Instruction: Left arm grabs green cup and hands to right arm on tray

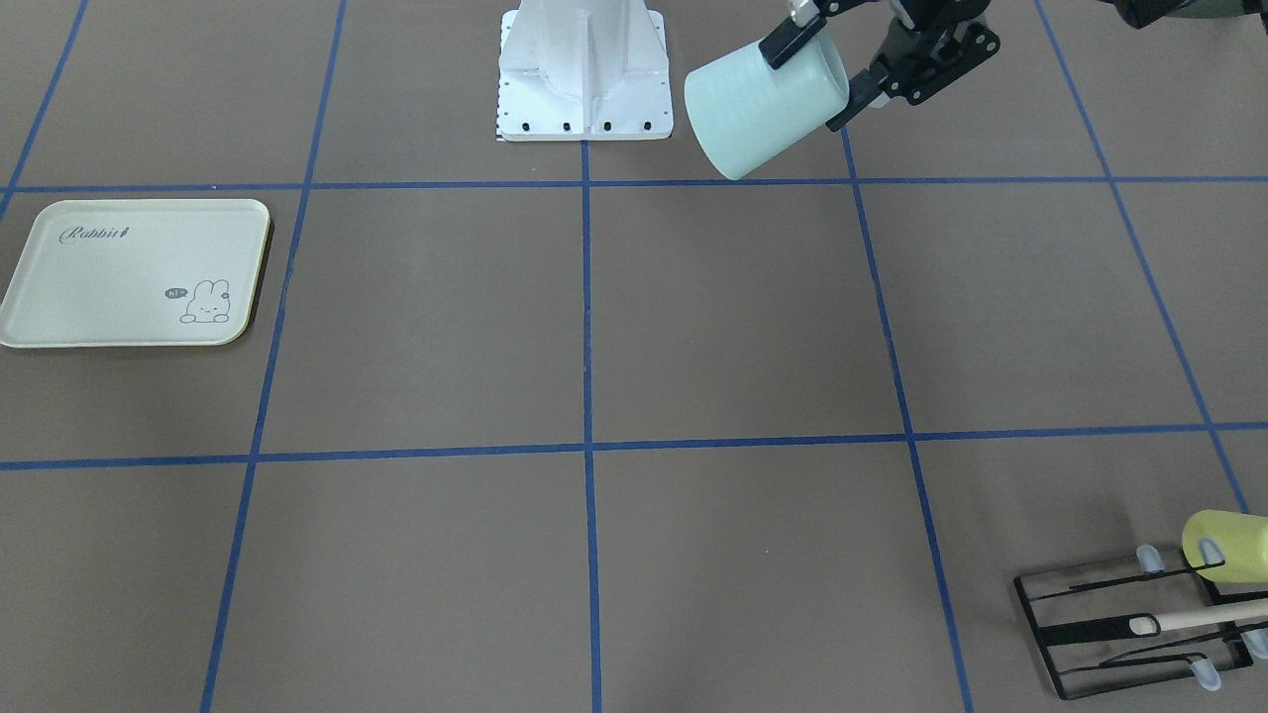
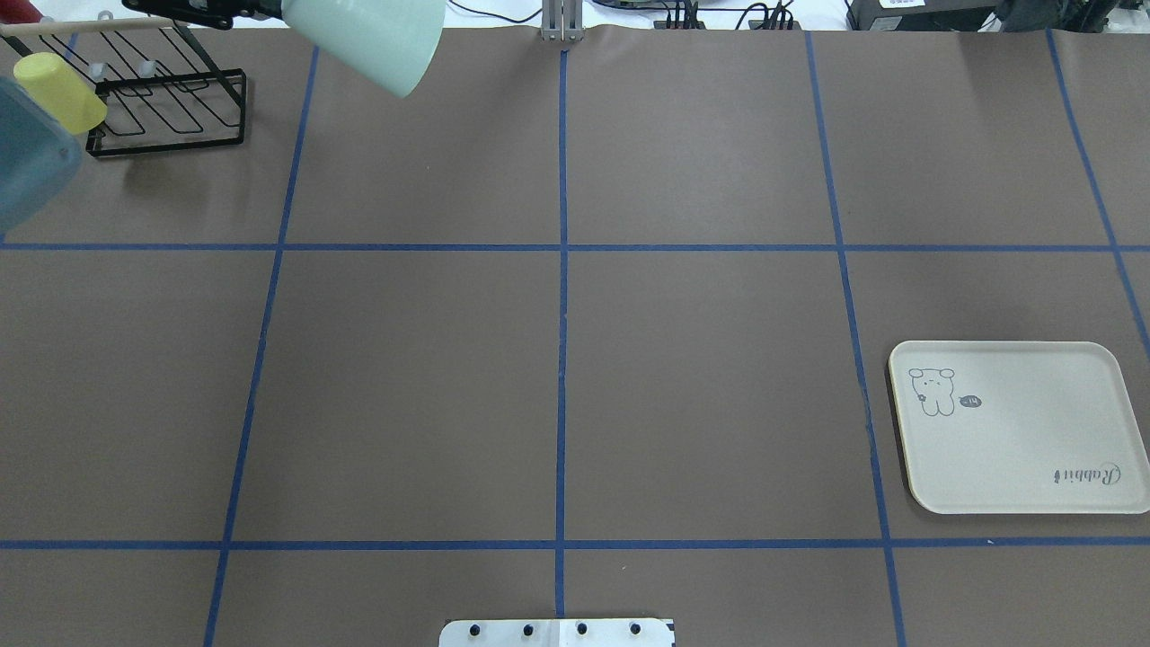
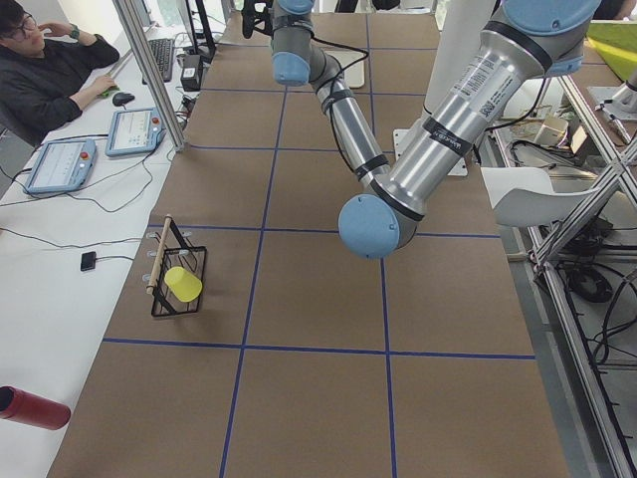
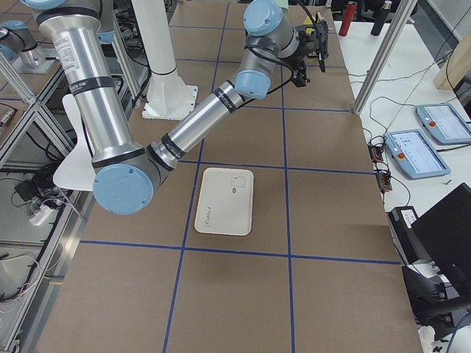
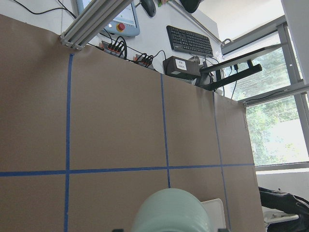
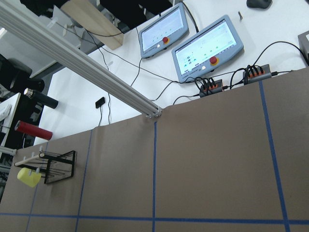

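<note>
Two cups: green cup [image 1: 763,109], yellow cup [image 1: 1233,543]; one tray [image 1: 99,287]; one rack [image 1: 1085,631].

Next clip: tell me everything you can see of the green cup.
The green cup is pale mint, smooth, handleless, slightly tapered and plastic-looking. The left pincer clamps it near the rim end, with the base pointing away. It hangs tilted above the table, touching nothing else, far from the tray.

You'll find the tray [image 2: 1015,431] flat on the tabletop [image 2: 701,386] on the robot's right. It is well apart from the wire rack [image 2: 171,112], which stands at your edge on the robot's left. A yellow cup [image 2: 58,79] sits on that rack. The green cup [image 1: 763,104] is held in the left end effector [image 1: 820,74], raised above the tabletop.
</note>
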You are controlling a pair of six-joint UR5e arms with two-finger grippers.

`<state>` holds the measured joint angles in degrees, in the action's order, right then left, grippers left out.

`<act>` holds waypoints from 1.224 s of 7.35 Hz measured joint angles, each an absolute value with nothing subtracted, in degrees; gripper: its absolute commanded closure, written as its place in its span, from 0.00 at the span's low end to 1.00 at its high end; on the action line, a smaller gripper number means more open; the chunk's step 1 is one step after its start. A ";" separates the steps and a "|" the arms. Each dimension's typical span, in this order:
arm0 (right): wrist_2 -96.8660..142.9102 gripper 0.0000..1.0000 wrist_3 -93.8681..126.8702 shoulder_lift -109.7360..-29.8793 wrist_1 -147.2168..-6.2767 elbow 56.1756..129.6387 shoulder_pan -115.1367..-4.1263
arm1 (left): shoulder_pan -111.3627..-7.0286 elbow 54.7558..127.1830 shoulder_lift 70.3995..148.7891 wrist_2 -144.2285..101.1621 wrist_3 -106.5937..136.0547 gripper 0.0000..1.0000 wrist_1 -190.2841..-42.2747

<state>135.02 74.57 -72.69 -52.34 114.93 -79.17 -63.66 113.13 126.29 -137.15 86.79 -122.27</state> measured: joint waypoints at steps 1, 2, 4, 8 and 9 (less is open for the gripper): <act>129.95 0.01 76.83 -72.57 -46.76 113.61 -74.23 | -63.02 113.17 126.30 -137.12 87.32 0.91 -122.52; 126.71 0.01 80.06 -71.59 -40.52 111.99 -70.14 | -62.25 113.17 126.30 -137.11 89.15 0.91 -123.75; 122.11 0.01 88.11 -69.94 -29.08 110.49 -64.46 | -60.75 113.12 126.36 -137.05 97.27 0.91 -129.67; 108.79 0.01 97.67 -69.61 -9.18 110.28 -52.44 | -56.43 113.04 129.00 -131.23 112.44 0.91 -137.59; 104.36 0.01 98.37 -69.61 -4.35 110.30 -48.30 | -55.23 113.10 129.62 -129.44 115.43 0.91 -138.94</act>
<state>104.36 98.37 -69.61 -4.35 110.30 -48.30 -55.23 113.10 129.62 -129.44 115.43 -138.94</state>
